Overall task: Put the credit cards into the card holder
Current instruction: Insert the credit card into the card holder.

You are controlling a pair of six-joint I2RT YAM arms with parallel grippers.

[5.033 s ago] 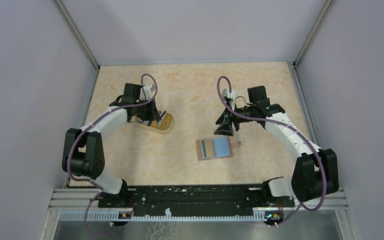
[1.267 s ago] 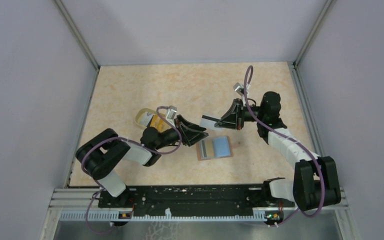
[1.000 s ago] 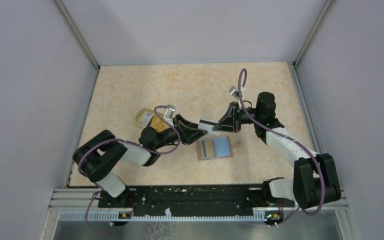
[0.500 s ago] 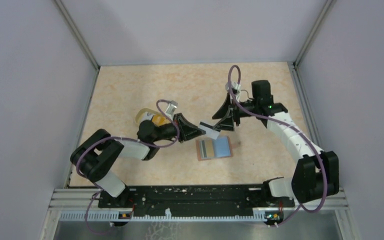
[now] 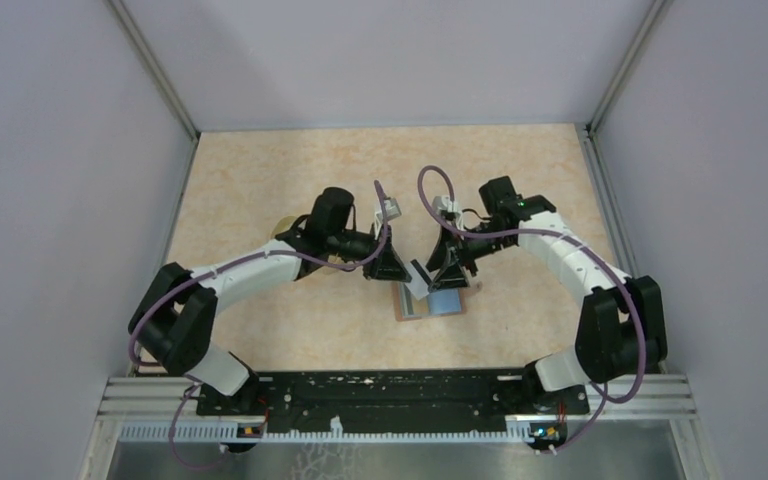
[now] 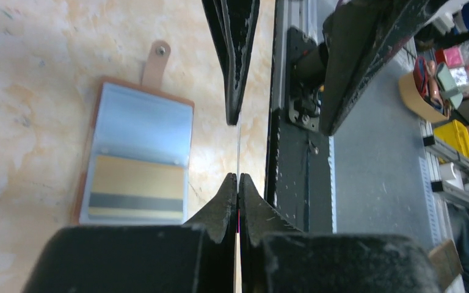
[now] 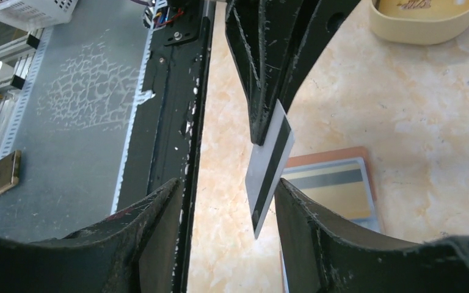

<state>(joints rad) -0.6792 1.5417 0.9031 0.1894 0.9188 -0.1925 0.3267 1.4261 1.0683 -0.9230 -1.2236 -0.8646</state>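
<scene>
Mid-delivery, I judged: the left gripper [image 5: 391, 267] was clamped on a white striped credit card [image 7: 270, 163], the right gripper [image 7: 226, 186] stood apart astride it, and the open card holder [image 5: 440, 301] lay just at its 6 o'clock, so the next move called for closing the right gripper on the card to take it over from the left.

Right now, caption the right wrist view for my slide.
Left end effector pinches a striped white card between the open fingers of the right end effector, above the open card holder.
</scene>
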